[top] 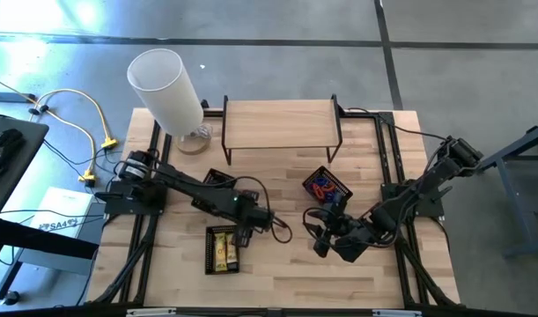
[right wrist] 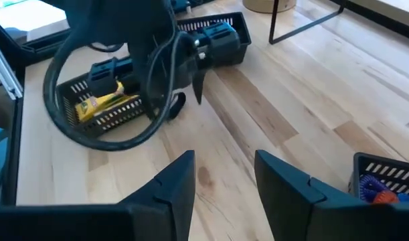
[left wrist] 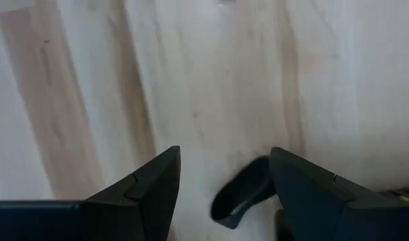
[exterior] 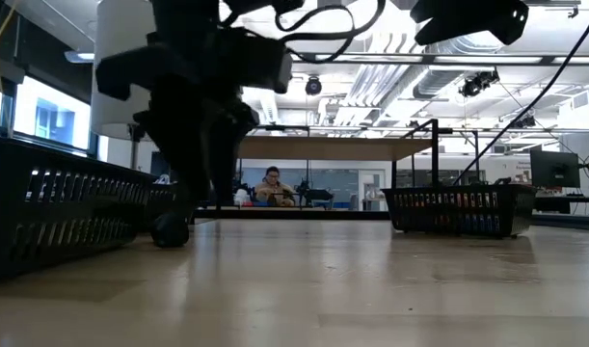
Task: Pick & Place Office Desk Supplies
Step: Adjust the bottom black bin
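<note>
The wooden tabletop carries, at its far side, a wooden riser shelf and beside it a tall white cylinder, both clear of the working area, apparently so the arms have free reach. Three black mesh baskets sit nearer the middle, seemingly one per kind of supply: one basket holds yellow packets, a second holds red and blue loop bands, and a third lies under the left arm, contents not discernible. The left tool hangs low over bare wood just beside the packet basket, fingers parted and empty, with a small dark clip-like piece lying on the wood between them; the straddling position suggests a pick is being lined up. The right tool waits near the tabletop centre, close to the band basket, fingers moderately apart and holding nothing, pointed toward the left arm's work. Judgement: the clip remains loose on the wood, not yet gripped.
</note>
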`<state>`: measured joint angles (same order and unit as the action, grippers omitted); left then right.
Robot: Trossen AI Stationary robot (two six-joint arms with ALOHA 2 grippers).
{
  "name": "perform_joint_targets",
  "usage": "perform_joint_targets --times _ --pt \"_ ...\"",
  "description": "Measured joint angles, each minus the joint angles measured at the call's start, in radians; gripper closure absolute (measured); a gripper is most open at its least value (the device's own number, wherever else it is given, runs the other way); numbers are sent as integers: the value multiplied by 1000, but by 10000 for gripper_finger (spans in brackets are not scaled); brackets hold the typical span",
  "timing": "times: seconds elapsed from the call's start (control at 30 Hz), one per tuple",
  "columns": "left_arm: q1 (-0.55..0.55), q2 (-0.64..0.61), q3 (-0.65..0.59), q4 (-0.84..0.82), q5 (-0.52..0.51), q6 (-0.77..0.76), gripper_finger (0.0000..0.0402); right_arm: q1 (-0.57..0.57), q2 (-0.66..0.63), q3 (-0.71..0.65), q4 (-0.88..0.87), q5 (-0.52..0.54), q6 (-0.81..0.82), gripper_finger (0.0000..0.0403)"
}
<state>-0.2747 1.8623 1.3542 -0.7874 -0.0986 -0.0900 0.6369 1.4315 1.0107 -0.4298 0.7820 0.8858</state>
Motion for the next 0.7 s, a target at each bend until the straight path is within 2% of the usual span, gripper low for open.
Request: perform_joint_targets --times 0.53,0.7 --pt "-83 -2 0 -159 0 -122 179 10 0 0 1 -3 0 260" --pt "-98 -2 0 -162 -8 -111 179 14 0 1 2 -3 5 260"
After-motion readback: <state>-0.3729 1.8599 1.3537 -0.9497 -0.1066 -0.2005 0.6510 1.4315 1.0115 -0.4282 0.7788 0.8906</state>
